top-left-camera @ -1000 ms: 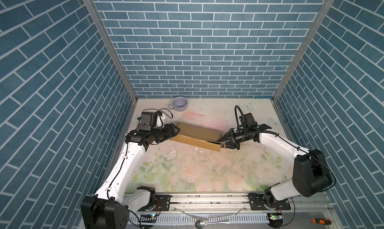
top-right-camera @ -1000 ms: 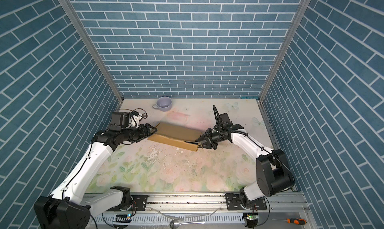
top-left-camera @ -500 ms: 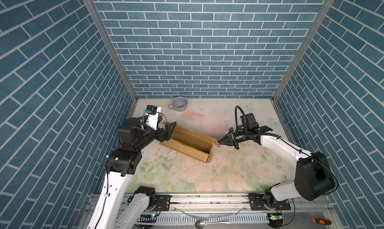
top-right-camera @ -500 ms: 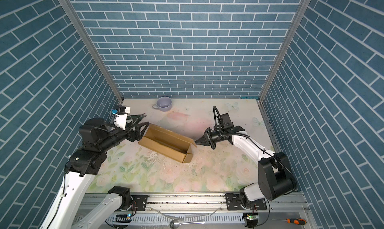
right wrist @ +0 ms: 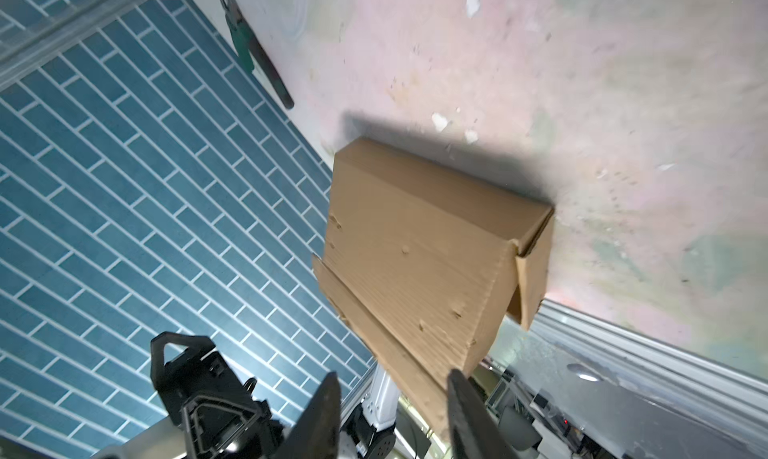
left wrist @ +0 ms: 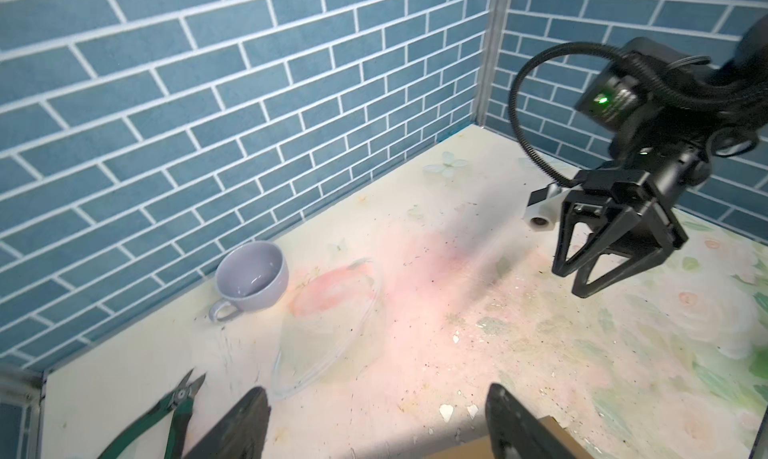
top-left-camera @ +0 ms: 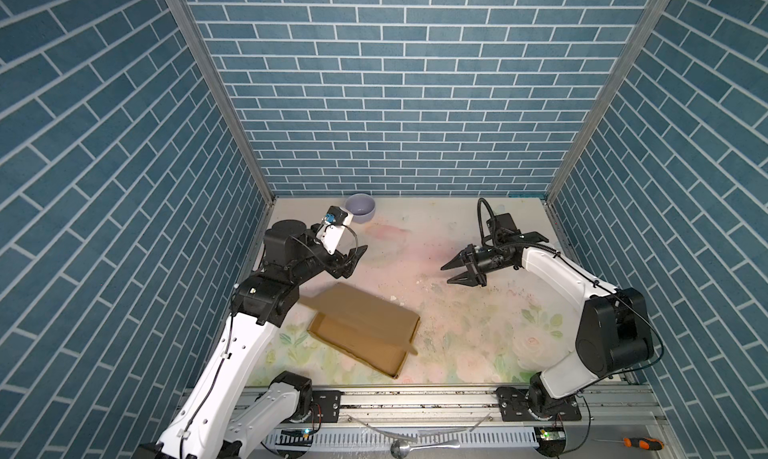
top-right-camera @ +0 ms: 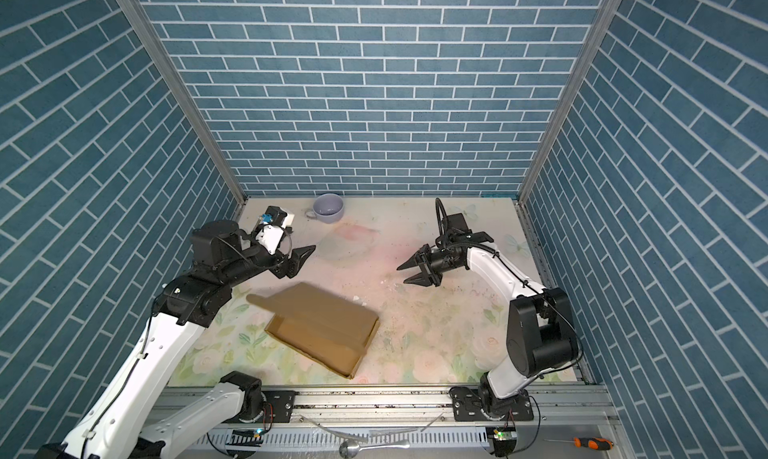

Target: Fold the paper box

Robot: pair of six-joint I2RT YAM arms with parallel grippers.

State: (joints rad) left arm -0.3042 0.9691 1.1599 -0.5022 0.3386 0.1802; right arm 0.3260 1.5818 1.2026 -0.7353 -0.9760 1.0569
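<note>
The paper box (top-left-camera: 361, 332) (top-right-camera: 324, 324) is brown cardboard and lies loose on the flowered table toward the front, with its lid flap partly raised over the tray. In the right wrist view the paper box (right wrist: 415, 249) is seen from its closed side. My left gripper (top-left-camera: 356, 261) (top-right-camera: 303, 261) hovers open behind the box's left end and holds nothing. The left wrist view shows the left gripper (left wrist: 376, 390) spread wide over bare table. My right gripper (top-left-camera: 445, 274) (top-right-camera: 402, 275) (right wrist: 392, 373) is open and empty, well behind and to the right of the box.
A lilac cup (top-left-camera: 360, 208) (left wrist: 251, 278) stands at the back wall. Green-handled cutters (left wrist: 166, 411) (right wrist: 253, 62) lie by the left wall, and a clear plastic dish (left wrist: 328, 332) lies near the cup. Beyond the front rail lie a spoon (top-left-camera: 405, 448) and a screwdriver (top-left-camera: 642, 443).
Both grippers let go of the box and the left one rose. The box moved toward the front of the table. The right gripper shut briefly, then opened.
</note>
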